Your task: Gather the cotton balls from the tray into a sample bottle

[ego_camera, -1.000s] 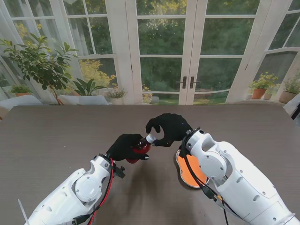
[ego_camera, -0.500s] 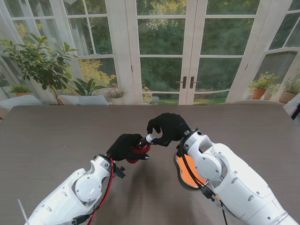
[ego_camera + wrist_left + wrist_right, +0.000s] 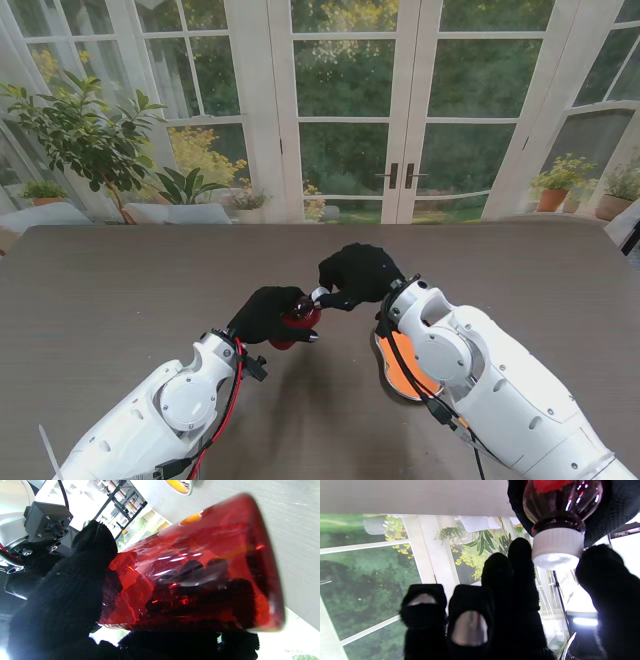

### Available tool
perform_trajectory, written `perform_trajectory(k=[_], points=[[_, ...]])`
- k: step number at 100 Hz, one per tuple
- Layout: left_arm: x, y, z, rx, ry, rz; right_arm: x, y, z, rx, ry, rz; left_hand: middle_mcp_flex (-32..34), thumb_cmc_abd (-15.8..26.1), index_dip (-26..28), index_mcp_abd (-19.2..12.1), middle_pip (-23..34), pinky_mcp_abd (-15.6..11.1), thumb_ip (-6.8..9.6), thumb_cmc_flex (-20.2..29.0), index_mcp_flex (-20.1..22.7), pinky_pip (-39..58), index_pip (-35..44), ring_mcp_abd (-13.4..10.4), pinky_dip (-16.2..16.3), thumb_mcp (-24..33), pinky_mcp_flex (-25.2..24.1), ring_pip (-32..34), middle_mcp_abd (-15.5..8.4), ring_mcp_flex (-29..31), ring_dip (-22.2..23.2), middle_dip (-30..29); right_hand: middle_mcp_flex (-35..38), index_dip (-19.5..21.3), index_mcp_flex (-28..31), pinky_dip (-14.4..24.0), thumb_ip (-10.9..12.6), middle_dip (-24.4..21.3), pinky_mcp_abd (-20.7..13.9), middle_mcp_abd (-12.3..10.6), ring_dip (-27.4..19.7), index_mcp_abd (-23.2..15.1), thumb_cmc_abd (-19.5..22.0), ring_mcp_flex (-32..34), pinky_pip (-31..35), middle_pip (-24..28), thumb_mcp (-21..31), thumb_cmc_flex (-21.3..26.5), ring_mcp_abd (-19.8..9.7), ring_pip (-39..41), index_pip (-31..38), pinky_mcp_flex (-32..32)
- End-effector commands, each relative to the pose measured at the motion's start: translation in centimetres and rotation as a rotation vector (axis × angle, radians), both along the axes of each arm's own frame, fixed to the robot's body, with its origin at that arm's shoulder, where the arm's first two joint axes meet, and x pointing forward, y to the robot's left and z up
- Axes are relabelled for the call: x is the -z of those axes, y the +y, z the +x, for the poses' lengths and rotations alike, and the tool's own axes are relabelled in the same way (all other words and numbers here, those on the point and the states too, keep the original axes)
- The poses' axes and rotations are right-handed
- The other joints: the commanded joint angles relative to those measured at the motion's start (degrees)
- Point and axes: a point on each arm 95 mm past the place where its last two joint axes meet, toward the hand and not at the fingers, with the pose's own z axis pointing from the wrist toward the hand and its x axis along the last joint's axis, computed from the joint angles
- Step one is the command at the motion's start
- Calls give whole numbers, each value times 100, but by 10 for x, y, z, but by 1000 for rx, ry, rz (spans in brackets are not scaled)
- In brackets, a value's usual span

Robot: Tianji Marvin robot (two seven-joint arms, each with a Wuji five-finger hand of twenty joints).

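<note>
Stand view: at centre frame the left hand [image 3: 268, 312] grips the red sample bottle [image 3: 300, 316], lifted off the counter [image 3: 120, 290]. Just right, the right hand [image 3: 358, 275] pinches the white cap at the bottle's mouth, its fingers more closed than a second ago. The orange tray [image 3: 398, 372] lies lower right.
</note>
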Motion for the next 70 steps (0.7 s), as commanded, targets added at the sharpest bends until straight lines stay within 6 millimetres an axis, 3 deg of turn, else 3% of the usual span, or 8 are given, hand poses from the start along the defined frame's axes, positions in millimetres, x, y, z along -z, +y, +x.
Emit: perform_trajectory(k=[1,4,7,29,46,53,63,70], points=[[-2,-4,0,16,3,-1,3,5,-3,-11,21,-24,489,1055,256,-1732,278,-491,318,1399,799,18,1521,-237,-48,1586,-78,34,-958,147,32,76,399,238,437,-25,505,100,158,-74,161,-80,351,65,460,117,-86,-50,-94,410,153,148],[-2,-4,0,17,3,-1,4,6,-3,-10,26,-33,491,1056,254,-1735,279,-491,321,1406,797,18,1519,-240,-47,1591,-77,33,-956,142,32,77,468,739,590,-31,953,133,158,-64,173,-22,671,64,489,96,-205,-228,-79,440,-74,164],[-2,-4,0,17,3,-1,4,6,-3,-9,31,-42,490,1057,255,-1733,280,-492,320,1403,797,19,1518,-235,-47,1587,-77,33,-960,141,32,77,505,999,678,-32,1118,143,152,-60,178,-7,970,64,505,84,-353,-356,-67,454,-159,176],[-3,-3,0,17,2,-1,7,12,-4,11,39,-83,495,1054,256,-1737,282,-495,319,1401,805,21,1522,-233,-46,1584,-74,35,-963,147,31,75,1153,1351,1305,-25,1290,146,308,41,356,89,1859,54,685,103,-924,-608,23,862,-11,444],[-3,-3,0,17,2,-2,9,13,-4,30,27,-110,491,1055,256,-1738,281,-490,320,1399,798,38,1520,-240,-38,1588,-71,37,-965,150,31,77,1280,1490,1556,-83,1424,115,477,150,463,170,2754,44,775,818,-1156,-874,173,1095,607,625],[-3,-3,0,17,2,-1,8,13,-3,34,26,-115,492,1054,257,-1746,283,-499,319,1395,797,43,1521,-241,-36,1588,-69,37,-972,150,31,79,1277,1461,1547,-87,1409,71,483,167,461,185,3022,41,770,863,-1243,-1028,202,1091,635,615],[-2,-3,0,17,3,-1,7,11,-3,45,21,-111,495,1054,259,-1734,283,-494,319,1398,800,44,1522,-237,-35,1590,-69,34,-974,144,30,79,1244,1118,1447,-56,1404,-214,461,145,341,123,3465,49,676,352,-1558,-1309,201,823,120,423],[-2,-3,0,17,3,-1,6,9,-3,53,12,-100,496,1054,260,-1740,285,-499,318,1394,799,45,1523,-249,-35,1588,-68,36,-975,149,31,80,852,980,840,-28,1400,-151,334,119,123,5,3576,58,512,-177,-1684,-1399,196,359,-559,136]])
